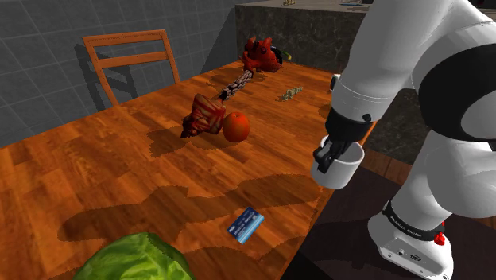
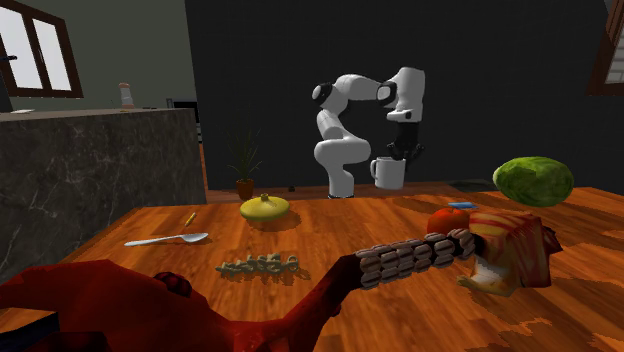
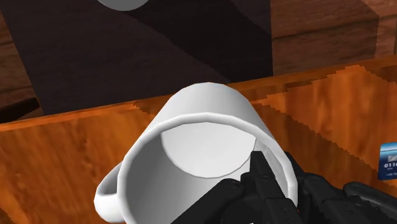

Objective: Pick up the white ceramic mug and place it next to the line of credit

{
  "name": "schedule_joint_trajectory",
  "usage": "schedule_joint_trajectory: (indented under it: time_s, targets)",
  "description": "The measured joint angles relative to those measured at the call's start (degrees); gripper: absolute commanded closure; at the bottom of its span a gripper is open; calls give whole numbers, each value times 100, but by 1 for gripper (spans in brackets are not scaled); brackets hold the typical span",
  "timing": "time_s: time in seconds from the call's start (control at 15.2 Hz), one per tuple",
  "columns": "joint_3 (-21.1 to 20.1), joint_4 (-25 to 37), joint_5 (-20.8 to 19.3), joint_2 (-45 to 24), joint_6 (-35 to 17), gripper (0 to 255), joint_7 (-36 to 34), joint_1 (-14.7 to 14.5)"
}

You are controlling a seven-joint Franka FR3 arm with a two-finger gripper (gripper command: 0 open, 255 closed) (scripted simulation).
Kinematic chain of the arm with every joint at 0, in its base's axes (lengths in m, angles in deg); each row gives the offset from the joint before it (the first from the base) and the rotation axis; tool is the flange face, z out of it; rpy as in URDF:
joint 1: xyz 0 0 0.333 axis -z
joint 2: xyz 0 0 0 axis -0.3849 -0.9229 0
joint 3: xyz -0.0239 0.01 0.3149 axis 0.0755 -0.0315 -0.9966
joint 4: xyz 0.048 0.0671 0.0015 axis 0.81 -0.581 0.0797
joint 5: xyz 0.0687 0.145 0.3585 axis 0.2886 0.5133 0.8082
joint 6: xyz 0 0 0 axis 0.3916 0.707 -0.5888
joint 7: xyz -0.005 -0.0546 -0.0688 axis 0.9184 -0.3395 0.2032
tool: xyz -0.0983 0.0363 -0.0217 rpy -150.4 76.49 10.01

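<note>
You see a plain white mug (image 1: 343, 169) and an all-black gripper (image 1: 325, 156), and the table (image 1: 95, 183) is a warm orange-brown streaked with darker wood grain. The card (image 1: 246, 225) is blue with pale markings, the round fruit (image 1: 236, 127) is orange, and the cabbage (image 1: 135, 258) is green with lighter veining. The arm (image 1: 397, 71) is white with dark bands.

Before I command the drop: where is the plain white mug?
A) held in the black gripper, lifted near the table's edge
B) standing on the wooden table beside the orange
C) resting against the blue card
A: the black gripper clasps the white mug by its rim, off the wooden table; the blue card lies apart.
</note>
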Motion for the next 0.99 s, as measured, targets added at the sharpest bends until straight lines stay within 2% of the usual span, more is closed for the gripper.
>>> schedule_joint_trajectory:
  time_s: [0.4, 0.86, 0.92, 0.99]
  targets:
    - [-201, -422, 194, -37, -450, 255, -33, -102]
    - [-222, -484, 217, -35, -511, 255, -31, -115]
    - [-222, -484, 217, -35, -511, 0, -31, -115]
    - [-221, -483, 216, -35, -511, 0, -31, -115]
